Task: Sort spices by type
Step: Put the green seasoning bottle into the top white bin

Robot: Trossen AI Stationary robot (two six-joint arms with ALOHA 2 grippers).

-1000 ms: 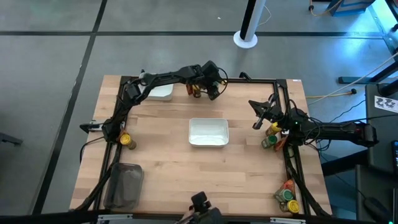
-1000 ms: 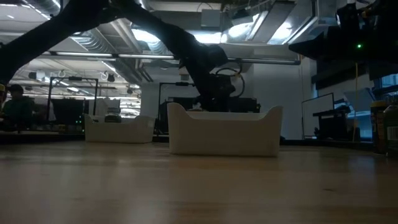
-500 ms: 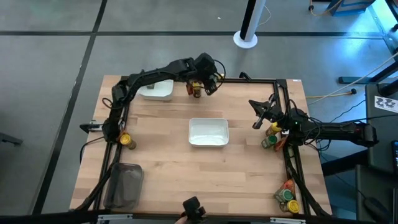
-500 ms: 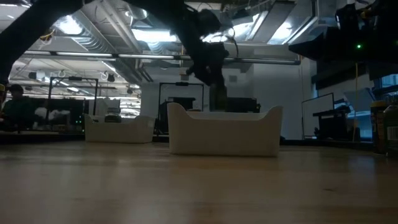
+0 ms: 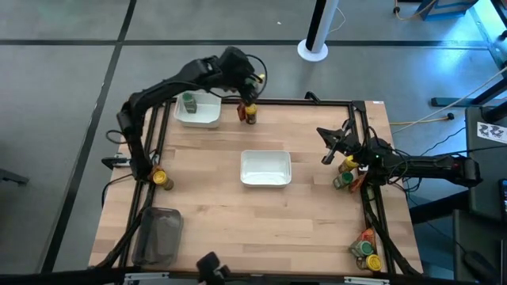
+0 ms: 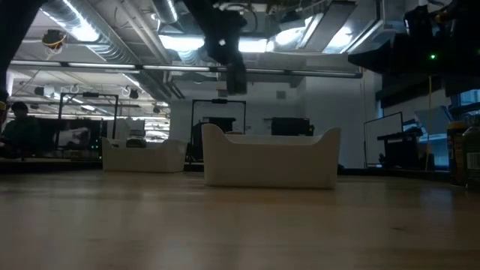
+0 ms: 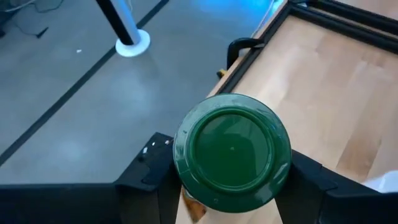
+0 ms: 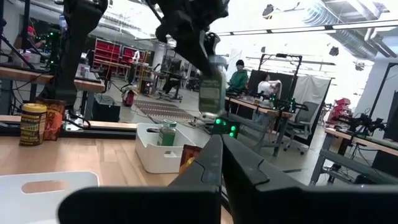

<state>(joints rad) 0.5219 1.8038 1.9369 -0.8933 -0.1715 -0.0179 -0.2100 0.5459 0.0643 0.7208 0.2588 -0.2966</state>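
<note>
My left gripper (image 5: 243, 81) is raised over the table's far edge and shut on a jar with a green lid (image 7: 232, 151); the low view shows it high above the trays (image 6: 235, 73). Another green-lidded jar (image 5: 188, 100) stands in the far-left white tray (image 5: 207, 119). A yellow-lidded jar and a red-orange packet (image 5: 249, 114) stand by the far edge. More jars (image 5: 346, 172) stand beside my right gripper (image 5: 326, 153), which waits shut near the right edge. One yellow-lidded jar (image 5: 161, 179) sits at the left edge, and several spices (image 5: 366, 250) at the near right corner. My left gripper pinches the green-lidded jar by its body just below the lid (image 7: 214, 202), one finger (image 7: 163, 190) on each side. The jar is lifted clear of the table and hangs upright, its lid facing the wrist camera. The pads themselves are hidden under the lid.
An empty white tray (image 5: 265, 180) sits mid-table. A clear grey tub (image 5: 158, 236) lies at the near left corner. A black frame (image 5: 317, 101) runs along the table's edges. Bare wood lies between the trays and toward the near edge.
My left gripper has risen with the green-lidded jar and moved from beside the yellow-lidded jar and packet toward the table's left, along the far edge, nearing the far-left tray. The jar is now well above the table. My right arm has kept still.
</note>
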